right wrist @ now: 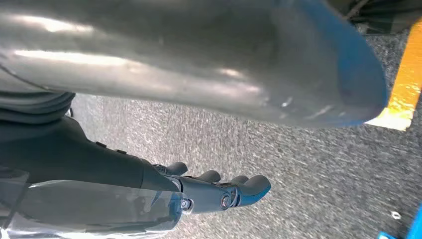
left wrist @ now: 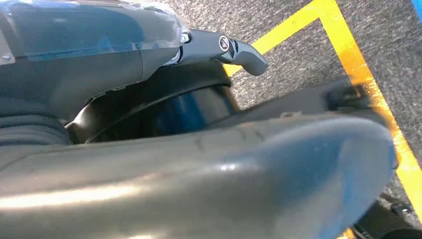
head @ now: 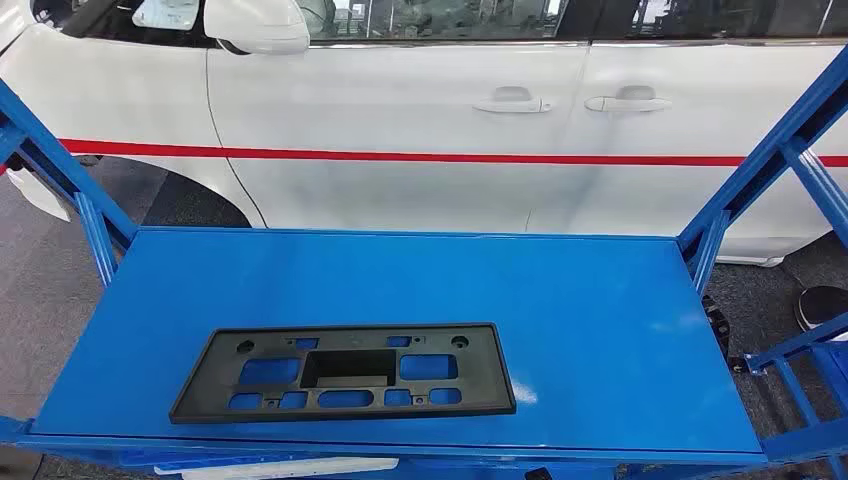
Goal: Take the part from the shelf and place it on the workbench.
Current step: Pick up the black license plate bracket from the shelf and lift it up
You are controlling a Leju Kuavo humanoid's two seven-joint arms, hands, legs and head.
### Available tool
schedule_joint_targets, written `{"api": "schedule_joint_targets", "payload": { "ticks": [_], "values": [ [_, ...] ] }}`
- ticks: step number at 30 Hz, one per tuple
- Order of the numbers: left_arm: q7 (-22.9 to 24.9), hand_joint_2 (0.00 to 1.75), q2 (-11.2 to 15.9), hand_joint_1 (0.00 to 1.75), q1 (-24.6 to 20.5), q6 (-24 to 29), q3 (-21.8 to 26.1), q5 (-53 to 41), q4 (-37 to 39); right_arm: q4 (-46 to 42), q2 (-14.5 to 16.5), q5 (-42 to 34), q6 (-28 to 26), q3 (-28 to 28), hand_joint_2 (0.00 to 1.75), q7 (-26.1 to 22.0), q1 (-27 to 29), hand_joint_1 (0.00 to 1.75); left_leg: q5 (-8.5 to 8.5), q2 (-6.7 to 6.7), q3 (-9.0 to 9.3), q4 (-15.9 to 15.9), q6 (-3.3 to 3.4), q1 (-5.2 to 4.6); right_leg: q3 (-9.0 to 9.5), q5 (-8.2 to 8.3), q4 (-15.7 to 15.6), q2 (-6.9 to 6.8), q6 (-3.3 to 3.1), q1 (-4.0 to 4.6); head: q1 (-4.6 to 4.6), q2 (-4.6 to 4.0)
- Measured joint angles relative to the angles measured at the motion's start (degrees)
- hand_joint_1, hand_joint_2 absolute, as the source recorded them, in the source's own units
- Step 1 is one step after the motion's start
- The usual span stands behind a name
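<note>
Fingers of both hands, seen from the wrist views, hang over grey carpeted floor and hold nothing. The left hand (left wrist: 199, 99) shows a thick grey thumb across the foreground and one dark finger (left wrist: 244, 52) reaching out straight; the remaining fingers are hidden, so how far the hand is spread cannot be told. The right hand (right wrist: 199, 149) shows its dark fingers (right wrist: 234, 191) extended side by side, well apart from the thumb above them, touching nothing. Yellow floor tape (left wrist: 348, 55) runs over the carpet (right wrist: 298, 164) beneath both hands.

The part (head: 345, 372), a flat black rectangular plate with several cut-outs, lies flat on the blue shelf (head: 600, 330), near its front edge and towards its left corner; blue shows through the openings. Slanted blue frame struts (head: 770, 160) rise from the shelf's left and right ends. Just behind the shelf's rear edge stands a white car (head: 400, 150), side-on, with a red barrier belt stretched in front of its doors and two door handles visible.
</note>
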Motion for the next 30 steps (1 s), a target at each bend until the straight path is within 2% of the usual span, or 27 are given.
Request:
{"api": "schedule_joint_targets", "payload": {
  "ticks": [2,5,6,7,8,10,11,12,13,14,16,17,18,22,26,30],
  "values": [
    [-0.05,0.0,-0.07,0.0,0.02,-0.12,0.0,-0.02,0.0,0.0,-0.12,0.05,0.01,0.0,0.0,0.01,0.09,0.0,0.21,-0.33,-0.11,-0.58,0.85,-0.19,-0.29,0.15,0.26,0.09,0.48,0.14,0.01,0.0],
    [-0.11,0.0,-0.23,0.0,-0.02,-0.29,0.0,-0.06,0.0,0.01,-0.26,0.15,0.03,0.0,0.0,0.03,0.48,0.0,0.96,-0.61,-0.63,-1.07,2.82,-0.59,-0.65,0.95,0.11,0.3,1.77,0.11,0.01,0.0],
    [-0.11,0.0,-0.28,0.0,-0.06,-0.32,0.0,-0.06,0.0,0.01,-0.29,0.17,0.03,0.0,0.0,0.04,0.61,0.0,1.36,-0.49,-0.82,-1.17,3.38,-0.6,-0.84,0.64,0.33,0.34,2.08,-0.02,0.01,0.0],
    [-0.12,0.0,-0.32,0.0,-0.12,-0.33,0.0,-0.06,0.0,0.02,-0.32,0.18,0.02,0.0,0.0,0.05,0.71,0.0,1.81,-0.35,-1.12,-1.3,3.94,-0.59,-1.36,-0.56,1.42,0.37,2.3,-0.13,0.01,0.0],
    [-0.12,0.0,-0.35,0.0,-0.16,-0.34,0.0,-0.06,0.0,0.02,-0.36,0.19,0.03,0.0,0.0,0.07,0.76,0.0,2.28,-0.2,-1.52,-1.4,4.42,-0.59,-2.27,-2.6,3.66,0.39,2.4,-0.18,0.01,0.0],
    [-0.16,0.0,-0.39,0.0,-0.22,-0.36,0.0,-0.05,0.0,0.02,-0.38,0.33,0.12,0.02,0.0,0.12,0.77,0.0,3.11,-0.02,-2.62,-1.35,4.91,-0.91,-4.83,-7.72,10.9,0.39,2.44,-0.13,0.01,0.0],
    [-0.25,0.0,-0.39,0.0,-0.24,-0.39,0.0,-0.03,0.0,0.02,-0.38,0.43,0.18,0.04,0.0,0.2,0.76,0.0,3.52,0.03,-3.23,-1.31,5.01,-1.14,-5.72,-9.39,14.2,0.39,2.39,-0.07,0.01,0.0],
    [-0.39,0.0,-0.4,0.0,-0.25,-0.43,0.0,0.02,0.0,0.02,-0.38,0.52,0.24,0.07,0.0,0.31,0.76,0.0,3.84,0.04,-3.8,-1.3,5.08,-1.39,-5.77,-9.95,15.89,0.39,2.23,0.03,0.01,0.0],
    [-0.58,0.0,-0.4,0.0,-0.26,-0.48,0.0,0.11,0.0,0.02,-0.38,0.58,0.27,0.09,0.0,0.43,0.74,0.0,4.13,0.03,-4.3,-1.3,5.12,-1.64,-4.73,-9.45,15.42,0.39,1.91,0.2,0.01,0.0],
    [-0.8,0.0,-0.43,0.0,-0.28,-0.51,0.0,0.27,0.0,0.01,-0.37,0.57,0.25,0.11,0.0,0.52,0.7,0.0,4.38,0.01,-4.68,-1.31,5.14,-1.85,-2.57,-8.16,12.67,0.41,1.41,0.49,0.01,0.0],
    [-1.29,0.0,-0.58,0.0,-0.3,-0.55,0.0,0.76,-0.01,-0.05,-0.43,-0.21,-0.06,0.08,0.0,0.26,0.45,0.0,4.87,0.0,-5.14,-1.34,5.02,-2.18,3.11,-5.9,4.34,0.41,0.03,1.28,0.01,0.0],
    [-1.52,0.0,-0.66,0.0,-0.3,-0.52,0.01,1.0,-0.02,-0.1,-0.44,-1.15,-0.44,-0.15,0.0,-0.18,0.3,0.0,5.12,0.01,-5.21,-1.37,4.83,-2.25,5.0,-5.25,1.29,0.35,-0.48,1.65,0.01,0.0],
    [-1.73,0.0,-0.72,0.0,-0.3,-0.47,0.02,1.24,-0.03,-0.16,-0.45,-2.51,-1.02,-0.57,0.0,-0.9,0.16,0.0,5.34,0.03,-5.24,-1.4,4.6,-2.27,6.03,-5.07,-0.6,0.31,-0.8,1.9,0.01,0.0],
    [-2.39,0.0,-0.59,0.0,-0.23,-0.09,0.2,2.09,-0.04,-0.5,-0.31,-11.88,-5.67,-5.03,1.75,-6.47,-0.14,0.0,5.55,0.03,-5.33,-1.61,4.77,-2.39,6.01,-4.5,-1.91,0.18,0.37,1.83,0.01,0.0],
    [-2.53,0.0,-0.55,0.0,-0.18,0.08,0.3,2.37,-0.04,-1.26,-0.03,-24.69,-13.16,-15.01,1.75,-15.45,-0.58,0.0,6.39,0.01,-5.34,-1.96,4.21,-2.27,5.8,-4.16,-1.76,0.1,-0.14,1.97,0.01,0.0],
    [-2.52,0.0,-0.48,0.0,-0.19,0.01,0.31,2.66,-0.04,-2.61,0.18,-34.63,-12.91,-26.82,1.75,-24.45,-1.25,0.0,6.64,0.02,-5.34,-2.03,4.03,-2.22,5.68,-4.07,-1.62,0.1,-0.29,1.96,0.01,0.0]
  ]
}}
